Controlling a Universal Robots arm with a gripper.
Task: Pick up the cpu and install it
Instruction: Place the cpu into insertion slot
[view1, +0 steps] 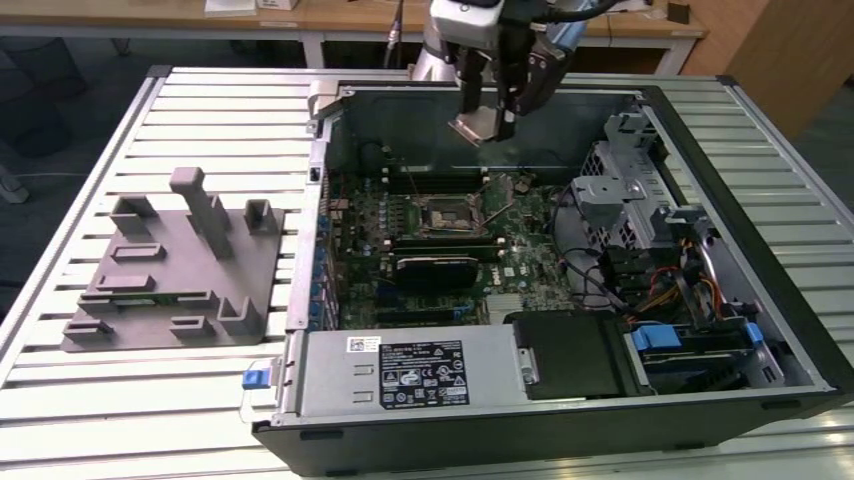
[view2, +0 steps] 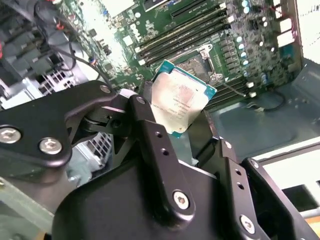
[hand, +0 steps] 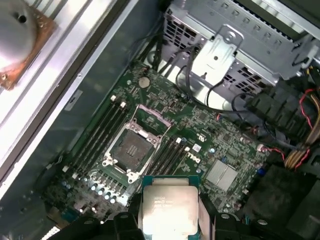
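Observation:
My gripper (view1: 497, 122) hangs above the far end of the open computer case, shut on the cpu (view1: 477, 130), a small square chip with a silvery top. In the second wrist view the cpu (view2: 178, 102) sits pinched between the black fingers (view2: 150, 135), tilted, with a teal edge. In the first wrist view the cpu (hand: 168, 209) is held above the motherboard, off to one side of the socket (hand: 131, 148). The socket (view1: 443, 214) stands open with a dark centre and a raised metal frame, well below the gripper.
The open computer case (view1: 747, 330) lies on a slatted metal table (view1: 147, 400). Inside are memory slots (hand: 100, 131), a drive cage (view1: 627, 170), cables (view1: 667, 290) and a power supply (view1: 400, 372). A grey plastic fixture block (view1: 174, 265) stands at the exterior view's left.

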